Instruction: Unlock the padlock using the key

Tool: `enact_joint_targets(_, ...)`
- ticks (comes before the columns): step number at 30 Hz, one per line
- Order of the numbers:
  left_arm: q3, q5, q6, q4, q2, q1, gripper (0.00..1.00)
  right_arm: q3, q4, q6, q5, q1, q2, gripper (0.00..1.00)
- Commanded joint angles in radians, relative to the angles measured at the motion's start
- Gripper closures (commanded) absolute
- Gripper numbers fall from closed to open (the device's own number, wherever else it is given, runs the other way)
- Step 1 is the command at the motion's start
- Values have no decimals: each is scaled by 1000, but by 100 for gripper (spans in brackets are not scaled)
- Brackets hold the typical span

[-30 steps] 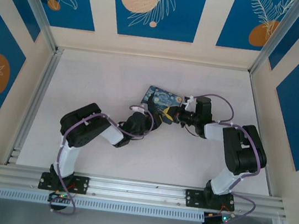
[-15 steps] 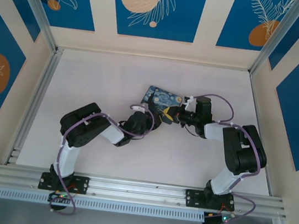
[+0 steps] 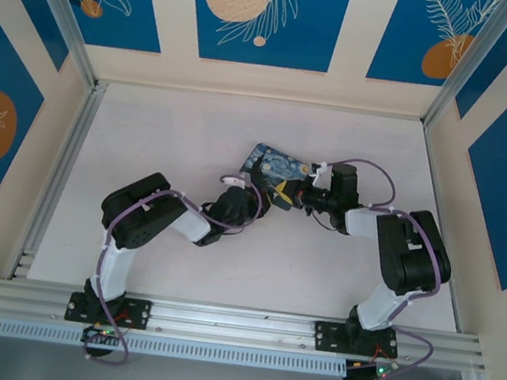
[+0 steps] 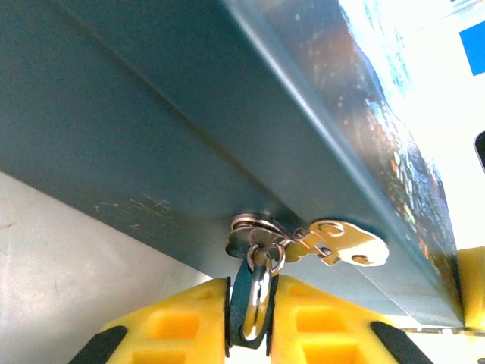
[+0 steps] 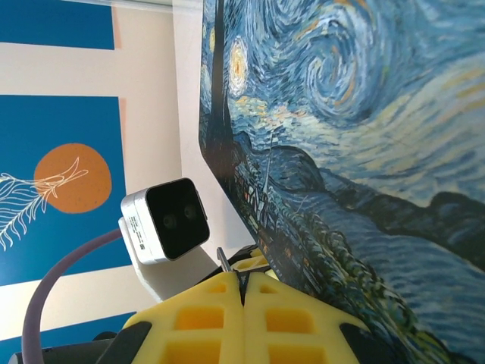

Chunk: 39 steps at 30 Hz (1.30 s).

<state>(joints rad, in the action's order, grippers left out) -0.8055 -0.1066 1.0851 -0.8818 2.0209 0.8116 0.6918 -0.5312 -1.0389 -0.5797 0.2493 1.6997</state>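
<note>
Padlock: tiny, stiff, slick; left gripper clamps it against the starry-night box.
Key: light, thin; seemingly the sliver pinched in right gripper.

left arm elbow bent, forearm reaching up-right. right arm elbow bent, forearm reaching left. gripper tips just beside each other. left gripper: yellow pads clamped on padlock, narrow gap. right gripper: pads pressed flat together, thin key pinched at tips.
</note>
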Motion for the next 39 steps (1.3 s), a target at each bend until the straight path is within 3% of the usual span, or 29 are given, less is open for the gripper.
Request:
enact_joint_targets(1, 5, -70, -10, 107, 26, -38, 88, -7, 90, 0, 31, -4, 37, 100)
enact_joint_targets(6, 2, -41, 15, 127, 13, -40, 100, 7, 91, -9, 20, -10, 21, 100)
enact_joint_targets(12, 1, 73, 75, 196, -42, -59, 100, 10, 125, -12, 4, -29, -79, 100)
enact_joint_targets(18, -39, 253, 101, 362, -108, -110, 100, -61, 165, -10, 9, -30, -226, 100)
enact_joint_targets(27, -68, 472, 150, 392, -133, -149, 100, -258, 83, -55, 5, -23, -367, 100)
enact_joint_targets(39, -91, 571, 251, 364, -169, -152, 100, -380, -19, -117, 44, -8, -440, 100)
